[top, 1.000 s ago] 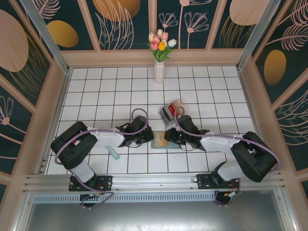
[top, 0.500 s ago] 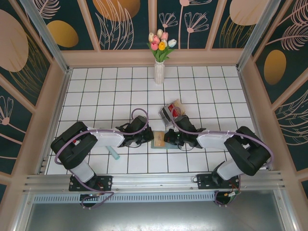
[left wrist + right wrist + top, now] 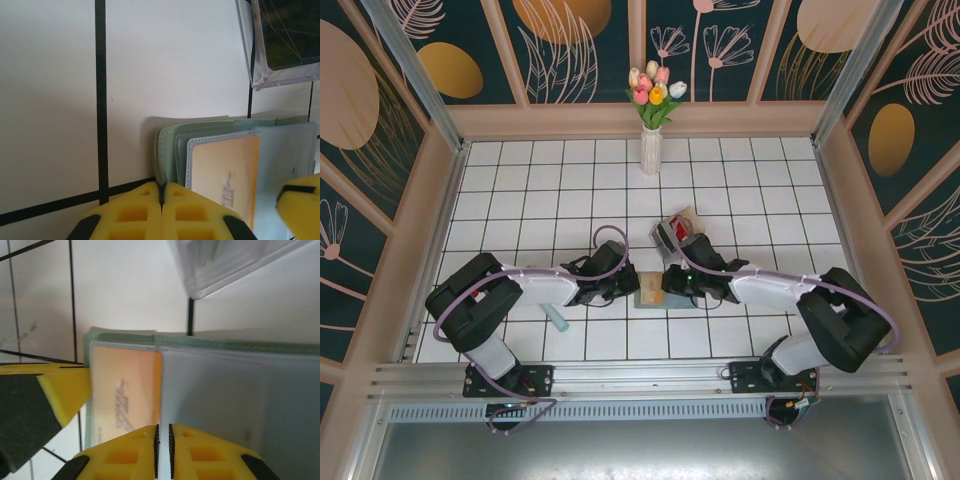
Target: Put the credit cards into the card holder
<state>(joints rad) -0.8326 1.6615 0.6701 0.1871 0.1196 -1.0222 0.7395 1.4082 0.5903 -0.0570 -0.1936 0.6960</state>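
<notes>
The grey-green card holder (image 3: 650, 294) lies open on the tiles between my two grippers. My left gripper (image 3: 161, 186) is shut on the holder's green left edge (image 3: 167, 150). An orange-yellow credit card (image 3: 225, 170) sits in the holder's stitched clear pocket; it also shows in the right wrist view (image 3: 125, 390). An empty clear pocket (image 3: 215, 395) lies beside it. My right gripper (image 3: 162, 427) is just above the holder, jaws part open. A red card lies in the clear plastic box (image 3: 674, 233).
The clear box stands just behind the holder, near the right arm. A teal stick (image 3: 558, 318) lies by the left arm. A white vase of tulips (image 3: 651, 148) stands at the back centre. Wooden walls ring the tiled table.
The right gripper has turned slightly and its jaws have narrowed. The left gripper has held still on the holder's edge.
</notes>
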